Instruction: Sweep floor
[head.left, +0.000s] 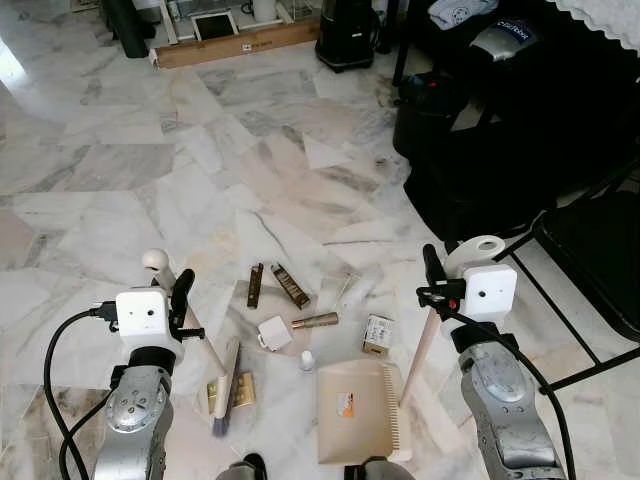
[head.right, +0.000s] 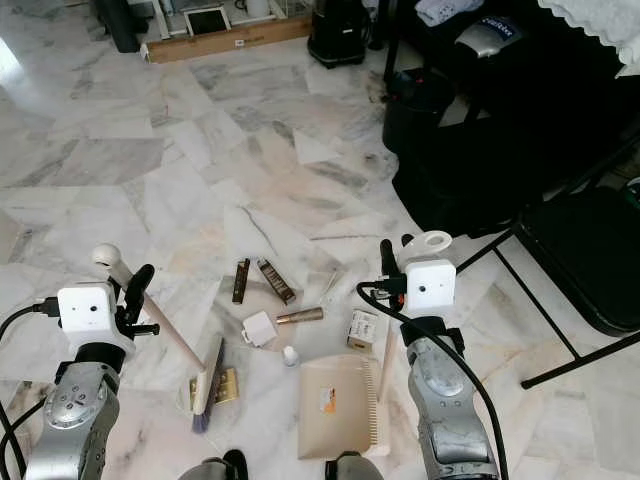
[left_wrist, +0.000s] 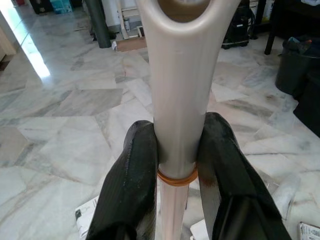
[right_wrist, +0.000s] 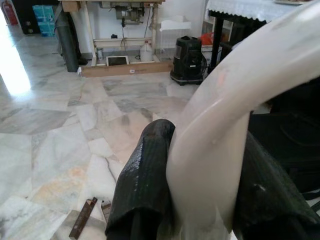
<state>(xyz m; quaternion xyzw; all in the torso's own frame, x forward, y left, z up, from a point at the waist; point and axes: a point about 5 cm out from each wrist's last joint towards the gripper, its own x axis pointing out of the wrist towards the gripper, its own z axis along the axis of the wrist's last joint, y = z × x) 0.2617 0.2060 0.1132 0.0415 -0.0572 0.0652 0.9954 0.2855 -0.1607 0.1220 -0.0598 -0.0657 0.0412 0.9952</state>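
On marble floor, litter sits between both arms: brown sticks, white cube, small box, tiny bottle. Left gripper has its fingers pinched on broom handle; the broom head rests on the floor near the left arm. Right gripper has its fingers clamped around dustpan handle; cream dustpan lies flat on the floor just beside the litter. Black bags stand at right.
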